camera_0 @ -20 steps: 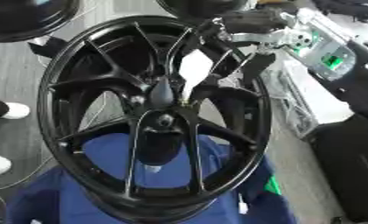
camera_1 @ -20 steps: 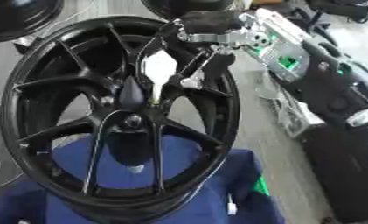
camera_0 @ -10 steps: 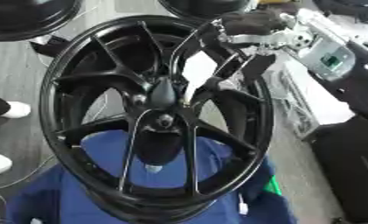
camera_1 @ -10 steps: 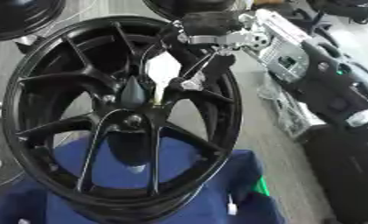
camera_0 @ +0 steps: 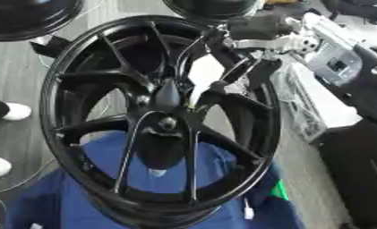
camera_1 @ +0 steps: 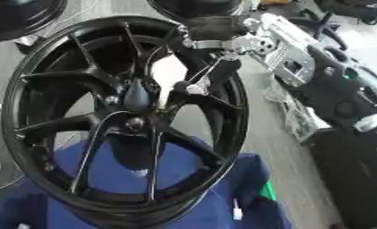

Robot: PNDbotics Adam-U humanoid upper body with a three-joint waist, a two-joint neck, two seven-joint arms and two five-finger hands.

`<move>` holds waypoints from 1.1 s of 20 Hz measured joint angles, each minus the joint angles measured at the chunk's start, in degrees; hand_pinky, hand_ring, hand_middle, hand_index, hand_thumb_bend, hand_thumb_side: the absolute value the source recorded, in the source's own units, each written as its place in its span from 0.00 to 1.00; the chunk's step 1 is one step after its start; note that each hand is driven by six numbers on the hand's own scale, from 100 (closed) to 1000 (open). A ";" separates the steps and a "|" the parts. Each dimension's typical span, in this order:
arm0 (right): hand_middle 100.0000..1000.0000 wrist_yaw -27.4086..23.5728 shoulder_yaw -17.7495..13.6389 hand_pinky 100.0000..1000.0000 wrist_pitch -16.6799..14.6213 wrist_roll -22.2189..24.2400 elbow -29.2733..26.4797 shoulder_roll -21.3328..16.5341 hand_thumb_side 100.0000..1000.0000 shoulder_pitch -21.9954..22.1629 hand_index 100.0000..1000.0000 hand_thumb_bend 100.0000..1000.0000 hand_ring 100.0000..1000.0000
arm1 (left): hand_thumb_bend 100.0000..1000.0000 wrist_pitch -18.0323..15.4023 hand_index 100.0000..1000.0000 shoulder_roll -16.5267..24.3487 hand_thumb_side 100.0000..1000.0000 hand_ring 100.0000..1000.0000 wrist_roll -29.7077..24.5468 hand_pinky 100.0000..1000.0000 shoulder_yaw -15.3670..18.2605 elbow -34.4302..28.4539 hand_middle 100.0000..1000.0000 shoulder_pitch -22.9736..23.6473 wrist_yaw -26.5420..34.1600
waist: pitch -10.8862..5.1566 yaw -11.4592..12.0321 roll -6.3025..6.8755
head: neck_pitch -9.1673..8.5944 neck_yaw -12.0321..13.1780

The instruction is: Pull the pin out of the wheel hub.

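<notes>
We log the scene from the biggest item down. The wheel (camera_0: 156,120), a black multi-spoke rim, stands tilted toward the camera and fills most of both eye views; its lower edge rests against a blue cloth (camera_0: 168,179). More dark rims sit at the top edge, and grey equipment (camera_0: 336,62) lies to the right.

Change over the last second: the whole picture has hardly shifted, with the rim the same size and in the same place, so we see no sign of head motion. Relative to the hub, the right hand (camera_1: 193,87) looks little moved; it remained reaching in from the upper right through the spokes. We judge that the extraction has not begun, or has barely begun.

The right arm (camera_0: 262,33), black with silver joints, crosses the rim's upper right. The hand's dark fingers (camera_0: 215,87) curl down close to the hub centre (camera_0: 168,123). A dark, rounded, upright piece (camera_1: 136,96) sits just above the hub centre, right beside the fingers; we take it for the pin, though we cannot be sure. Whether the fingers close round it or only touch it, we cannot tell; black on black hides the contact. A white piece with a six-sided head shows in front of the hand, at its fingers.

The left hand shows in neither view.
</notes>
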 measured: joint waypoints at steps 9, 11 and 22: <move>0.48 -1.23 -0.01 0.80 1.16 -0.75 0.23 0.00 0.29 0.27 0.60 0.01 0.63 | 0.00 0.18 0.74 -0.20 0.79 0.78 -0.19 0.67 -0.02 0.00 0.71 0.13 -0.02 | 0.06 -0.12 0.00 | -0.04 -0.13; 0.45 -1.61 -0.01 0.80 1.37 -0.90 0.23 -0.02 0.29 0.32 0.58 0.00 0.63 | 0.00 0.19 0.74 -0.20 0.79 0.78 -0.21 0.67 -0.02 0.00 0.71 0.14 -0.03 | 0.06 -0.12 -0.01 | -0.16 -0.17; 0.33 -3.65 -0.02 0.79 1.66 -0.30 0.59 -1.14 0.26 0.34 0.44 0.00 0.59 | 0.00 0.28 0.74 -0.20 0.79 0.78 -0.47 0.67 -0.05 -0.02 0.71 0.13 -0.17 | 0.21 0.42 -0.41 | -0.19 -0.68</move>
